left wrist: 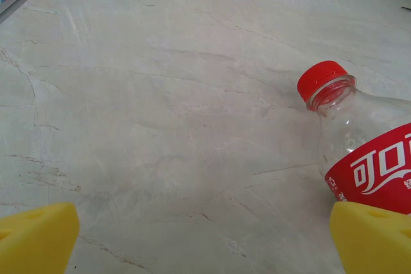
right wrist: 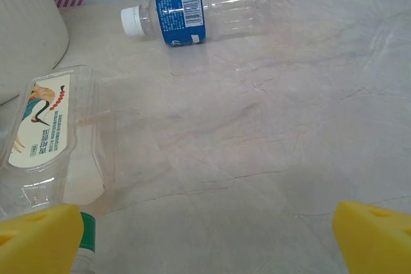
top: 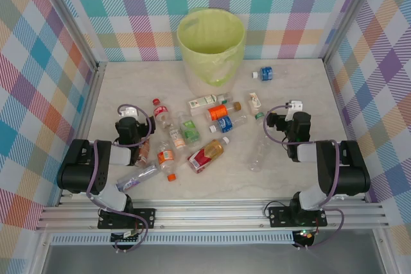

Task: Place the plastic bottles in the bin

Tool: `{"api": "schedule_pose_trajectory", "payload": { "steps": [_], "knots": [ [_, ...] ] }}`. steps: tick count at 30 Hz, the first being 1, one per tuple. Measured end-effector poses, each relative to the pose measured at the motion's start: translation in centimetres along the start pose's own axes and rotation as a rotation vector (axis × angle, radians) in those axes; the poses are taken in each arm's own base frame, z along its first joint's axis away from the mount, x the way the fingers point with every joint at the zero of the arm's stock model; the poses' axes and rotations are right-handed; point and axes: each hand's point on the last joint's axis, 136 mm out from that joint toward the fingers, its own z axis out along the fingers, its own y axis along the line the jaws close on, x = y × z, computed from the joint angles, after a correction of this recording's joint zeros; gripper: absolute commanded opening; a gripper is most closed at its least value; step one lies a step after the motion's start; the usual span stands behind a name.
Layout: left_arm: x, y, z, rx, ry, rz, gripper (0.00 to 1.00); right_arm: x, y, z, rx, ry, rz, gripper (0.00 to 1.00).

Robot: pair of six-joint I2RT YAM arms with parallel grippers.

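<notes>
The left end effector [left wrist: 205, 242] and right end effector [right wrist: 205, 239] gape wide, empty. The red-capped bottle [left wrist: 369, 158] looks light, slick, crushable; grip its labelled middle.

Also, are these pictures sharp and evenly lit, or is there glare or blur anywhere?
Top external: even, soft light, all sharp, only faint shadows beside the bin. Left wrist: the red-capped bottle is crisp, without glare. Right wrist: the blue-label bottle is sharp, with a soft shadow on the table beneath.
</notes>
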Motion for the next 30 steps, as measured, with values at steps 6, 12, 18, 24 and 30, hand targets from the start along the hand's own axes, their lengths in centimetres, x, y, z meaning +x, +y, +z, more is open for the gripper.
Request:
{"api": "schedule_pose_trajectory", "payload": {
  "steps": [6, 12, 18, 24, 30],
  "knots": [
    [0.0, 0.0, 0.0, 0.0, 0.0, 0.0, 1.0, 0.01, 0.0, 0.0, 0.0, 0.0, 0.0, 1.0],
    [0.0, 0.0, 0.0, 0.0, 0.0, 0.0, 1.0, 0.01, 0.0, 0.0, 0.0, 0.0, 0.0, 1.0],
    [0.0, 0.0, 0.0, 0.0, 0.0, 0.0, 1.0, 0.01, 0.0, 0.0, 0.0, 0.0, 0.0, 1.0],
    [0.0, 0.0, 0.0, 0.0, 0.0, 0.0, 1.0, 0.02, 0.0, 0.0, 0.0, 0.001, 0.0, 1.0],
    [-0.2, 0.18, -0.19, -0.01, -0.001, 0.0, 1.0, 0.07, 0.04, -0.09, -0.003, 0.001, -0.002, 1.0]
  ]
}}
